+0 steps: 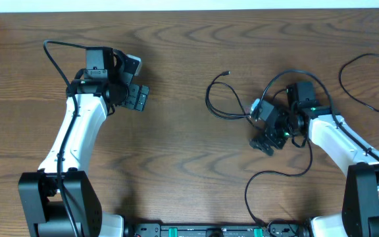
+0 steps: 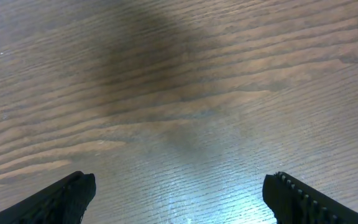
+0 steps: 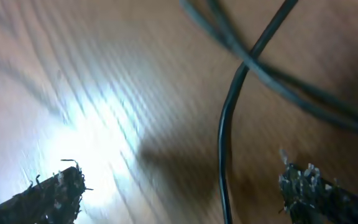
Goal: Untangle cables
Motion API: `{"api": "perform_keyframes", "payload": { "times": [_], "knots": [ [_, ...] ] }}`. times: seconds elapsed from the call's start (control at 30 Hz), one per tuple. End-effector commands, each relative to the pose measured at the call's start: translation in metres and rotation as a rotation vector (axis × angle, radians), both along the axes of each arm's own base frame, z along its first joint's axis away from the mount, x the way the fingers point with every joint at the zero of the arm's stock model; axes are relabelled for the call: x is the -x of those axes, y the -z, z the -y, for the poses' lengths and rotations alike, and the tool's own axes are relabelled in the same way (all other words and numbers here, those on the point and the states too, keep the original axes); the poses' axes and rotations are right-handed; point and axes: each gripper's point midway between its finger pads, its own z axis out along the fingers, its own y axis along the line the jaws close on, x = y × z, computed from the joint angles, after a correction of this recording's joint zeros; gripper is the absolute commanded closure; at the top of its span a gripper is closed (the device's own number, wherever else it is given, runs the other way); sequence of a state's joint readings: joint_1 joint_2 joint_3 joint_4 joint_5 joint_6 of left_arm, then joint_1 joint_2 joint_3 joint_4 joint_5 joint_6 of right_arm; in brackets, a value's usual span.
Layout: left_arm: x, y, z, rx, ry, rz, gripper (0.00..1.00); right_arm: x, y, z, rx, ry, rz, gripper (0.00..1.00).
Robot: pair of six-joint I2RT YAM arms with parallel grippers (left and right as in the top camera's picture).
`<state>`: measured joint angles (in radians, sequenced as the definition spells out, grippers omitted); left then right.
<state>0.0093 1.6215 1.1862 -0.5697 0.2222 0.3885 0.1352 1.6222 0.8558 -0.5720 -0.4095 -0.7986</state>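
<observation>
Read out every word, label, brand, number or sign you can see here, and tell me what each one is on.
No readable text in any view.
Wooden table and cables: no markings visible.
Black rail at the bottom edge of the overhead view: it has green parts, and any marking is too small to read.

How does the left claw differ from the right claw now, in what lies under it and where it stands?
The left claw hangs over bare table wood, with nothing between its fingers. The right claw has a thin black cable running between its fingers. In the overhead view, the left claw stands apart from the loose cables, while the right claw sits amid the cable loops. Both claws are open wide and hold nothing.
</observation>
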Motion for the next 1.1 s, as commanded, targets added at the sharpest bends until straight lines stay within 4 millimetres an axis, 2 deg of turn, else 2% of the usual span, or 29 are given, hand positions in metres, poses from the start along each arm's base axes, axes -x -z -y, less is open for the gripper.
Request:
{"api": "perform_keyframes", "payload": {
  "times": [0.0,0.23,0.47,0.57,0.6,0.67,0.83,1.07],
  "knots": [
    [-0.002,0.000,-0.002,-0.002,-0.013,-0.002,0.09,0.000,0.005,0.010,0.088,-0.105,0.051,0.02],
    [-0.002,0.000,-0.002,-0.002,-0.013,-0.002,0.09,0.006,0.008,0.014,0.129,-0.221,0.074,0.09],
    [-0.002,0.000,-0.002,-0.002,-0.013,-0.002,0.09,0.011,0.009,0.015,0.133,-0.241,0.057,0.11],
    [-0.002,0.000,-0.002,-0.002,-0.013,-0.002,0.09,0.035,0.010,0.015,0.132,-0.257,-0.040,0.13],
    [-0.002,0.000,-0.002,-0.002,-0.013,-0.002,0.09,0.042,0.010,0.014,0.131,-0.264,-0.068,0.06],
    [-0.002,0.000,-0.002,-0.002,-0.013,-0.002,0.09,0.055,0.010,0.011,0.133,-0.288,-0.109,0.02],
    [-0.002,0.000,-0.002,-0.002,-0.013,-0.002,0.09,0.058,0.010,0.006,0.132,-0.308,-0.114,0.01],
    [-0.002,0.000,-0.002,-0.002,-0.013,-0.002,0.09,0.078,0.006,-0.001,0.082,-0.320,-0.192,0.01]
  ]
}}
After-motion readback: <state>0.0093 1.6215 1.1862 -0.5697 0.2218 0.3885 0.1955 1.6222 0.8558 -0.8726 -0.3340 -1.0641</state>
